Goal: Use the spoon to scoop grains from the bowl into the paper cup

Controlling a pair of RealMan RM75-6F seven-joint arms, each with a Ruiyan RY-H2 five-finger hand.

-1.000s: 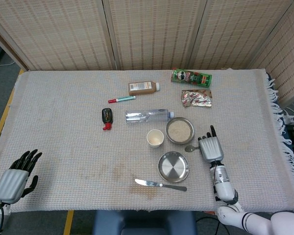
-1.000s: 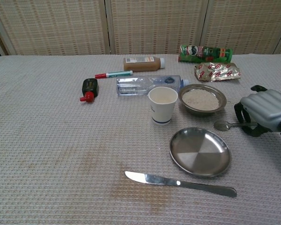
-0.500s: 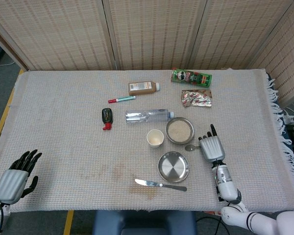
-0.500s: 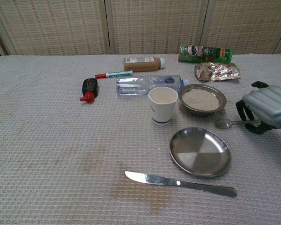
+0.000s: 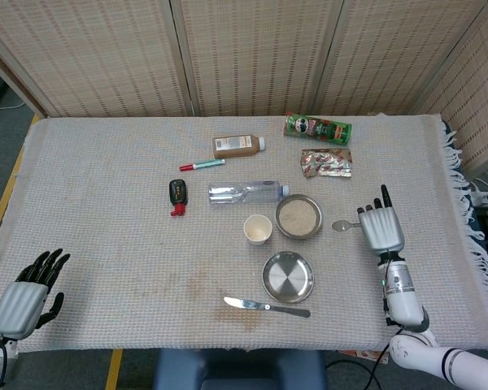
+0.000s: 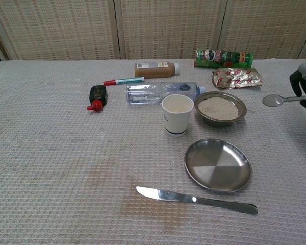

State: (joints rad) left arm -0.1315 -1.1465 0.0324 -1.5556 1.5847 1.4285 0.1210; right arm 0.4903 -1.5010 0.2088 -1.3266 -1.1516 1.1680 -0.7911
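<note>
The spoon (image 6: 279,99) is now being carried clear of the cloth by the right hand (image 5: 381,228); approx 1 s ago it was lying on the table w/ the hand just closing on its handle beside the bowl (image 5: 299,218). It's being held up & to the right of the bowl, bowl-end pointing left, apparently empty. So pickup is judged done; scooping isn't yet begun, and a swing back left over the grains is being called for next.

The handle is being grasped in the curled fingers (image 6: 296,81) of the right hand, seen only at the chest view's edge. The left hand (image 5: 23,299) is being kept low at the near-left corner, fingers spread, nothing held, unchanged.

Containers: the bowl is being seen filled w/ pale grains, fairly level. The paper cup (image 6: 177,114), upright just left of the bowl, is looking empty. The steel plate (image 6: 218,165) nearer the robot is bare.
</note>
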